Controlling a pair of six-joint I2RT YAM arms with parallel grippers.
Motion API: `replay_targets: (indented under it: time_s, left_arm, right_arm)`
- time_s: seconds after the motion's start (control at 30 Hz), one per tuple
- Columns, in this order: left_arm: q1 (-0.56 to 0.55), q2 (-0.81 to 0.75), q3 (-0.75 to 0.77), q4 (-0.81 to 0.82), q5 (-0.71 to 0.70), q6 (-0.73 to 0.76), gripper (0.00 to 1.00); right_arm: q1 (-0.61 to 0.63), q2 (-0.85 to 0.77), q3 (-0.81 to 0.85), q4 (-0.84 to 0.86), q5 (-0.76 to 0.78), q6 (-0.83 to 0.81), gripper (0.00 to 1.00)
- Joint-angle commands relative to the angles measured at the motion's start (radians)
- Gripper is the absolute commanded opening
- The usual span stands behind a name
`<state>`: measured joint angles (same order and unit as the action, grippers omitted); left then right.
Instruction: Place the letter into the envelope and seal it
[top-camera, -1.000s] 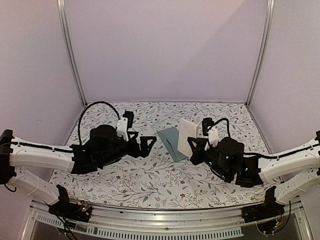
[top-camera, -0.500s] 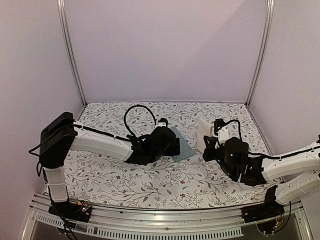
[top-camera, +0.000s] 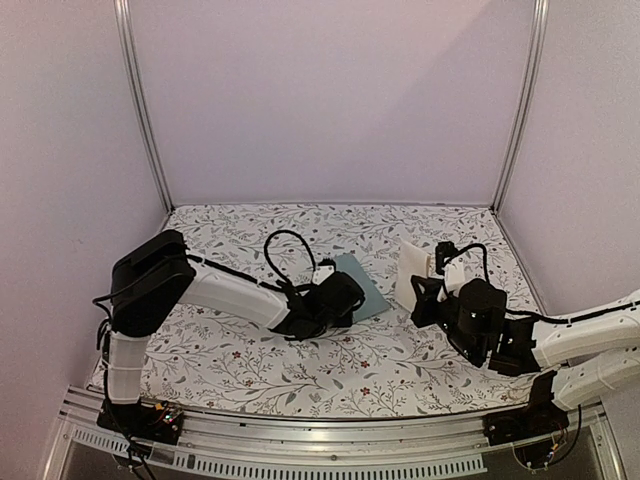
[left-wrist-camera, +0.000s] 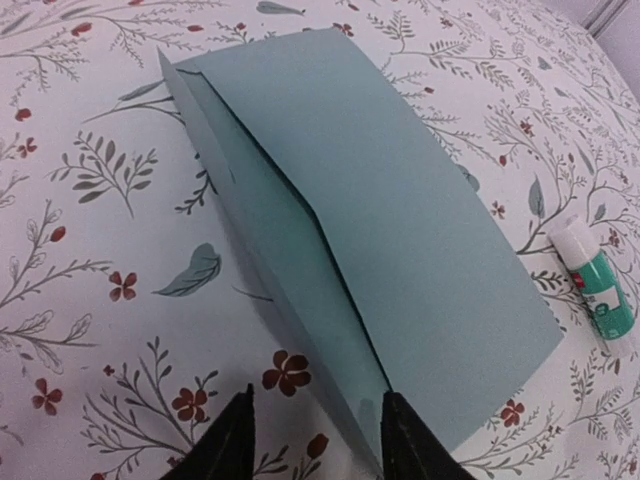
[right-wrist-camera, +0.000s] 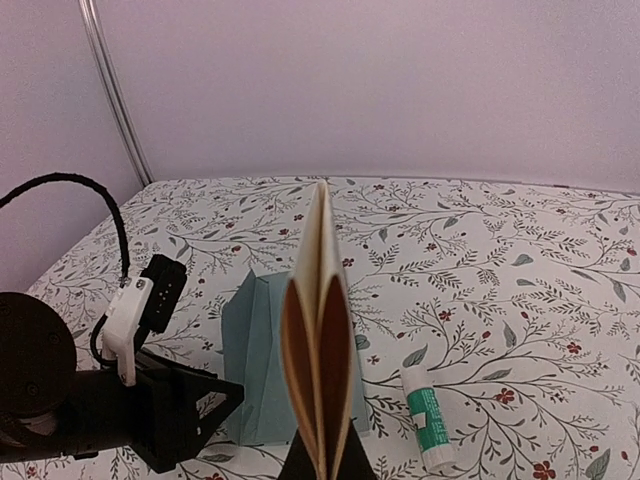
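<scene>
1. Two arms work over the floral tablecloth: the left one stretches to the middle and the right one keeps to its own side.
2. The envelope lies flat on the cloth near the centre. The edge of its open mouth shows as a slanted line across the teal paper.
3. The left gripper sits low at the envelope's near end with its fingers parted. One tip is over the envelope's edge and the other over bare cloth. Whether either tip touches the paper, I cannot tell.
4. The right gripper is clamped on the letter. The letter is folded and stands upright, seen edge-on from the wrist, with its leaves bulging slightly apart.
5. The letter is held above the cloth, to the right of the envelope and clear of it.
6. A white-and-teal glue stick lies on the cloth near the envelope's right side.
</scene>
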<state>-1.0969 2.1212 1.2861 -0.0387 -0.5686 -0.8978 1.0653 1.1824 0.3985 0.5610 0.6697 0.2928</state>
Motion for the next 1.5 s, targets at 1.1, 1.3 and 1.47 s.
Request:
replay_targets:
  time_s: [1.1, 1.3, 1.47]
  left_arm:
    - [-0.008, -0.701, -0.441, 0.16, 0.299, 0.802, 0.0]
    - [-0.006, -0.836, -0.498, 0.119, 0.361, 0.841, 0.0]
    - [-0.007, -0.91, -0.512, 0.066, 0.4, 0.832, 0.0]
  right_arm:
    - [-0.004, -0.243, 0.26, -0.393, -0.62, -0.668, 0.0]
    - [-0.004, -0.222, 0.294, -0.423, -0.761, -0.865, 0.0]
    - [-0.004, -0.19, 0.371, -0.51, -0.849, -0.985, 0.0]
